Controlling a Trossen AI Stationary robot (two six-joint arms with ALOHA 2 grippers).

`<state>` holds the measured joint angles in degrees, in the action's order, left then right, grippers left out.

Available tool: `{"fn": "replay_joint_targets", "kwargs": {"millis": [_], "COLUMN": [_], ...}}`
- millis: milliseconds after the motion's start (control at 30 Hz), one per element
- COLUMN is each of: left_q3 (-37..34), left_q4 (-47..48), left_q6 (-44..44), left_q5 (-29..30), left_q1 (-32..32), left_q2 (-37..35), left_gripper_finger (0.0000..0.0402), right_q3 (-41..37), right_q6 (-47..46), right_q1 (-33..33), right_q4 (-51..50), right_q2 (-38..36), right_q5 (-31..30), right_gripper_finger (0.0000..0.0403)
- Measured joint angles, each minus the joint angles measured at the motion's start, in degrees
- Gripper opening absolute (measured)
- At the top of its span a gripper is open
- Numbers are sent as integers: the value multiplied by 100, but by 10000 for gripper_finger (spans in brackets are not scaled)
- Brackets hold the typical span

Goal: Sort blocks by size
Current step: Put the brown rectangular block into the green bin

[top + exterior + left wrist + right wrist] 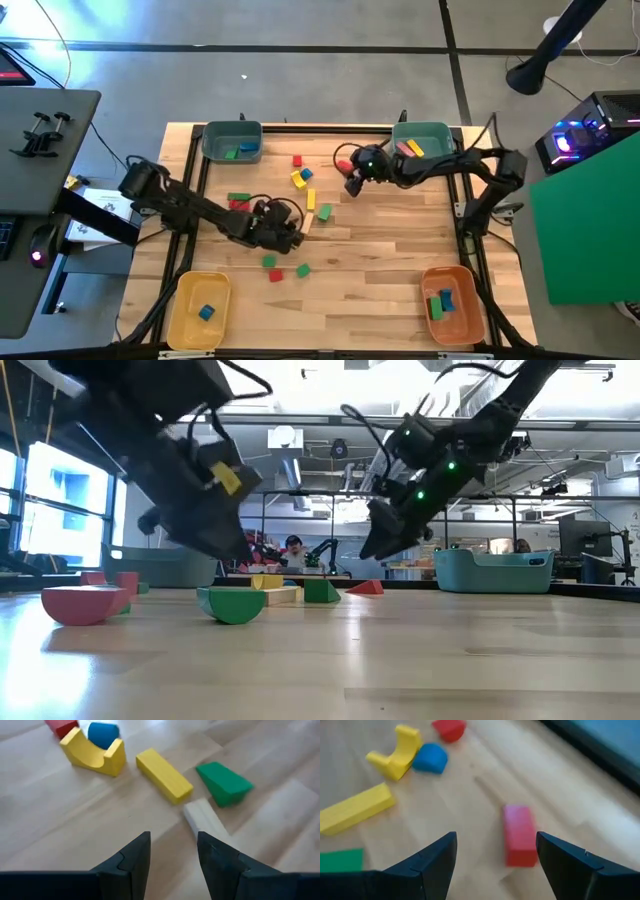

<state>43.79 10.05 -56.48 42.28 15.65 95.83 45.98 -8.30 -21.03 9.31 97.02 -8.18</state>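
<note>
Loose blocks lie flat mid-table. In the left wrist view I see a tan bar [202, 819], a yellow bar [164, 775], a green wedge [223, 783], a yellow arch [94, 755], and blue and red pieces behind it. My left gripper [173, 837] is open and low over the wood. The tan bar's near end lies just ahead of one fingertip. My right gripper [496, 839] is open, slanting down toward a red block [519, 836] that lies ahead between its fingers, apart from them. From above, the left gripper [298, 238] is near mid-table and the right gripper [352, 188] is farther back.
Four bins stand at the corners: teal far left [232, 128], teal far right [421, 128], yellow near left [185, 320], orange near right [462, 322], each with one or two blocks. More red and green blocks [276, 272] lie near the front. A green bar [238, 197] lies beside the left arm.
</note>
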Motion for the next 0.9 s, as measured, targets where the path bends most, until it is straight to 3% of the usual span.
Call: {"fn": "replay_joint_targets", "kwargs": {"millis": [167, 333, 433, 767, 900], "left_q3": [0, 2, 2, 4, 25], "left_q4": [-571, -988, -1010, -1259, -1433], "left_q6": [82, 301, 303, 311, 268], "left_q5": [-156, -367, -534, -1499, -1628], "left_q1": [-148, -227, -321, -519, -445], "left_q2": [416, 640, 624, 568, 545], "left_gripper_finger": [150, 150, 155, 247, 266], "right_q3": [0, 0, 0, 0, 0], "right_q6": [-219, 7, 133, 295, 274], "right_q1": [393, 770, 874, 1052, 1115], "right_q4": [-3, -141, -225, -444, -524], "right_q2": [122, -173, -370, -533, -525], "right_q5": [-232, -886, -950, -968, -969], "right_gripper_finger": [268, 268, 268, 268, 268]}}
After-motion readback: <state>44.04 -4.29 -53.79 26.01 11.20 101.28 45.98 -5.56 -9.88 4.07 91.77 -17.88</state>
